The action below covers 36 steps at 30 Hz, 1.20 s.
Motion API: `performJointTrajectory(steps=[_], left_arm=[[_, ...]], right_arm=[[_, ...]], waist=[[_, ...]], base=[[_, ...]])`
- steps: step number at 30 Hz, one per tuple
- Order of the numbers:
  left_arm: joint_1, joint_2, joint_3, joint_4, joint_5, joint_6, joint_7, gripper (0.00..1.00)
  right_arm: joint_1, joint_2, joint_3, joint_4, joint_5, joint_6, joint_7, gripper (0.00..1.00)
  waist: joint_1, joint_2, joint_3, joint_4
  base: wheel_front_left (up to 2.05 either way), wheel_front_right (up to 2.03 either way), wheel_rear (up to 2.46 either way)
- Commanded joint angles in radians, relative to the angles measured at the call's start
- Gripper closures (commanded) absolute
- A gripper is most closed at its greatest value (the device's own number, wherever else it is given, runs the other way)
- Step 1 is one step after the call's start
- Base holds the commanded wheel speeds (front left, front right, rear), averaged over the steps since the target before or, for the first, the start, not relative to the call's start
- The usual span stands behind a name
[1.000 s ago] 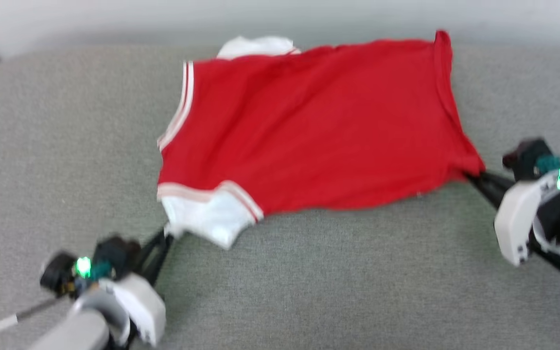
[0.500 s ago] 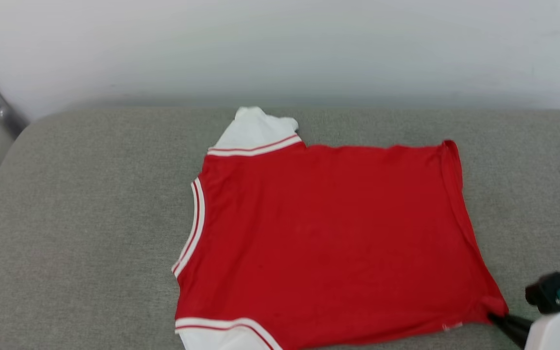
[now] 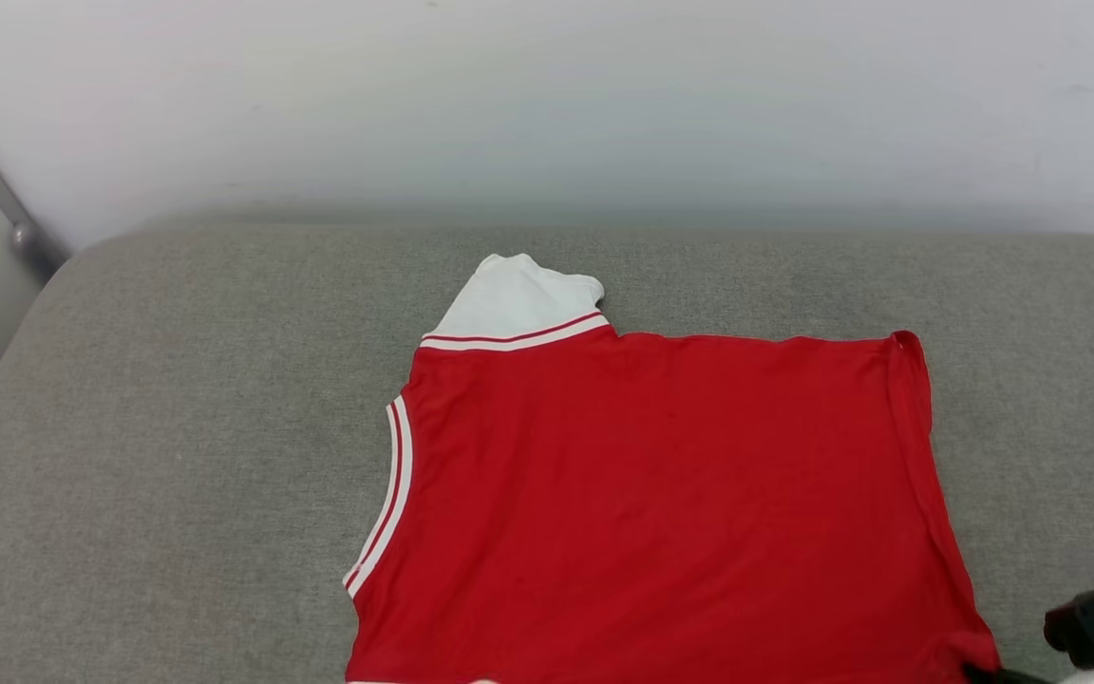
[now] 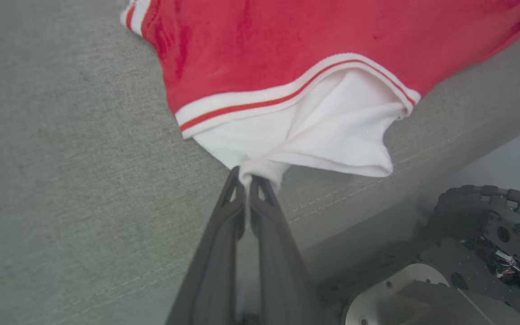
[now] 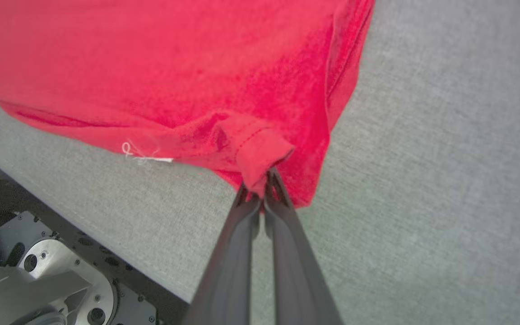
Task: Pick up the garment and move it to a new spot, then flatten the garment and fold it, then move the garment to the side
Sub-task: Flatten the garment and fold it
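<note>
Head view, largest item: grey cushion (image 3: pixel 177 427), bearing the garment (image 3: pixel 661 503), which is lying spread plain red side up, its far white sleeve (image 3: pixel 518 299) pointing away. Left wrist view: left gripper (image 4: pixel 247 180) is pinching the tip of the near white sleeve (image 4: pixel 332 131), fingers reaching in low from the cushion's front edge. Right wrist view: right gripper (image 5: pixel 263 187) is clamping the hem corner (image 5: pixel 260 153) likewise. Step judged: flattening. Next move is calling for an even pull on both corners, then letting go before folding.
</note>
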Motion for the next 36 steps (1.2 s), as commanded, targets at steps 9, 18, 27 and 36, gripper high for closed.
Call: performJointTrajectory(steps=[9,18,27,36], left_arm=[[-0.193,0.016,0.022,0.018,0.089,-0.062,0.023,1.00],[-0.419,0.008,0.052,0.056,0.150,-0.137,0.084,1.00],[-0.554,-0.023,0.073,0.177,0.155,-0.206,0.090,1.00],[-0.624,-0.085,0.049,0.347,0.161,-0.275,0.080,1.00]], right_arm=[[0.005,0.065,-0.170,-0.101,-0.079,-0.001,0.067,1.00],[-0.093,0.112,-0.233,-0.170,-0.133,-0.001,0.134,1.00],[-0.228,0.142,-0.207,-0.104,-0.142,-0.001,0.183,1.00],[-0.338,0.160,-0.141,0.019,-0.154,-0.001,0.175,1.00]], waist=[[0.0002,0.0000,0.026,-0.003],[0.0002,0.0000,0.108,-0.049],[0.0002,0.0000,0.232,-0.084],[0.0002,0.0000,0.317,-0.078]], base=[[0.00,0.00,0.00],[0.00,0.00,0.00],[0.00,0.00,0.00],[0.00,0.00,0.00]])
